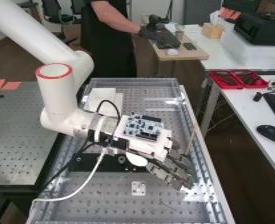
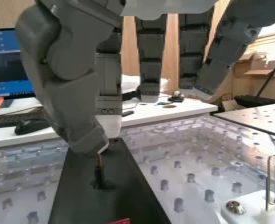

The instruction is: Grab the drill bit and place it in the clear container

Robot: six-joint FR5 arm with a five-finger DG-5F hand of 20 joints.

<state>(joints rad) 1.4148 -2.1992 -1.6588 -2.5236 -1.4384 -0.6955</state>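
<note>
Drill bit (image 2: 100,161) | upright in fingers (image 1: 169,174) | room to black plate's (image 2: 124,200) edges

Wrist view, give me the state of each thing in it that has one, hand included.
Hand, hanging over the black plate
Thin copper-coloured piece, upright
Black plate, lying flat
Metal loop, upright
Screen, lit
Mouse, resting flat
</note>
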